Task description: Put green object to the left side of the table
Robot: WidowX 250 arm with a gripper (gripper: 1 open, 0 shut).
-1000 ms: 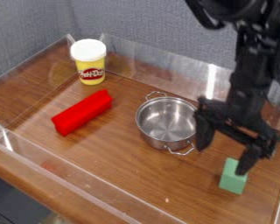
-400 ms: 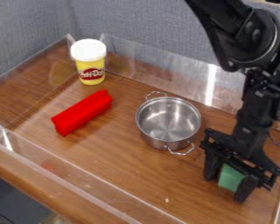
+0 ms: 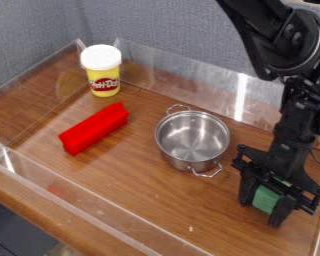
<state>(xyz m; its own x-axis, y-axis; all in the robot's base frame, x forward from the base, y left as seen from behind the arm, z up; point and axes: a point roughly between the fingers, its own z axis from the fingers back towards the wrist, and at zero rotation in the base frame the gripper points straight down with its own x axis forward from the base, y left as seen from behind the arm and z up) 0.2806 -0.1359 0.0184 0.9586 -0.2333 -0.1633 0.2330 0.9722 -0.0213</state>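
Wood-grain table point(image 3: 136, 165) with clear acrylic walls | steel pot point(image 3: 192, 139) near centre | gripper point(image 3: 274, 198) just right of pot, fingers clamped on green block point(image 3: 266, 200) | red block point(image 3: 95, 128) left of pot

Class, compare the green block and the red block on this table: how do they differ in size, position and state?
The green block is short; the red block is longer. The green block stands at the right, clamped between the fingers of the gripper; the red block lies free at the left, beside the pot. Both are plain blocks.
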